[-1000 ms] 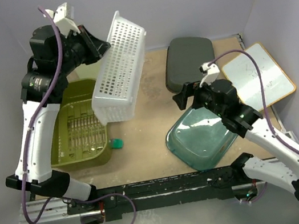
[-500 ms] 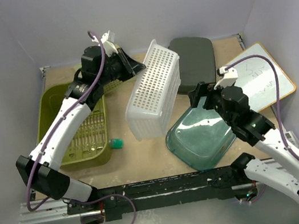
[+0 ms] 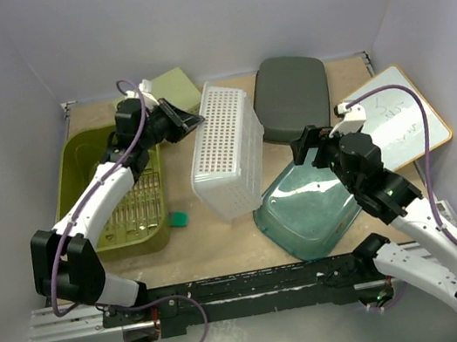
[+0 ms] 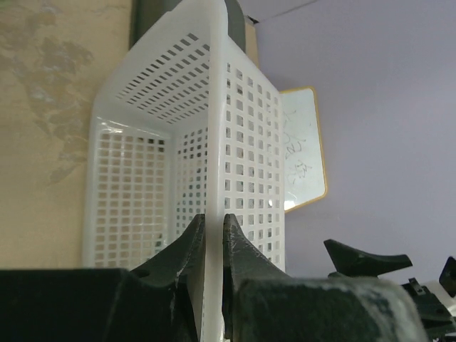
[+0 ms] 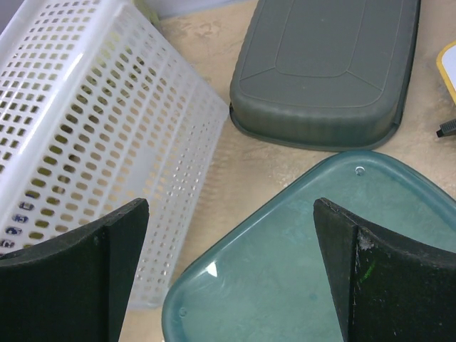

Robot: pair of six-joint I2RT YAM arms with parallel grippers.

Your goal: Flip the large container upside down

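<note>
The large container is a white perforated plastic basket point(image 3: 226, 149). It is held on its side at the table's middle, a long side wall facing up and tilted. My left gripper point(image 3: 189, 125) is shut on its rim at the upper left edge. In the left wrist view the fingers point(image 4: 187, 246) pinch the white rim point(image 4: 214, 178). My right gripper point(image 3: 312, 143) is open and empty above a teal upside-down container point(image 3: 311, 210). The basket point(image 5: 92, 135) shows at the left of the right wrist view, beside the teal container point(image 5: 299, 263).
An olive green tray point(image 3: 118, 195) stands at the left with a small green block point(image 3: 179, 220) by its corner. A dark grey upside-down container point(image 3: 290, 94) sits at the back. A whiteboard point(image 3: 396, 119) lies at the right. A pale green basket point(image 3: 170, 88) lies at the back.
The left arm has swung the basket from high at the left down to the table's middle and turned it a little. The right arm moved slightly to the right.
</note>
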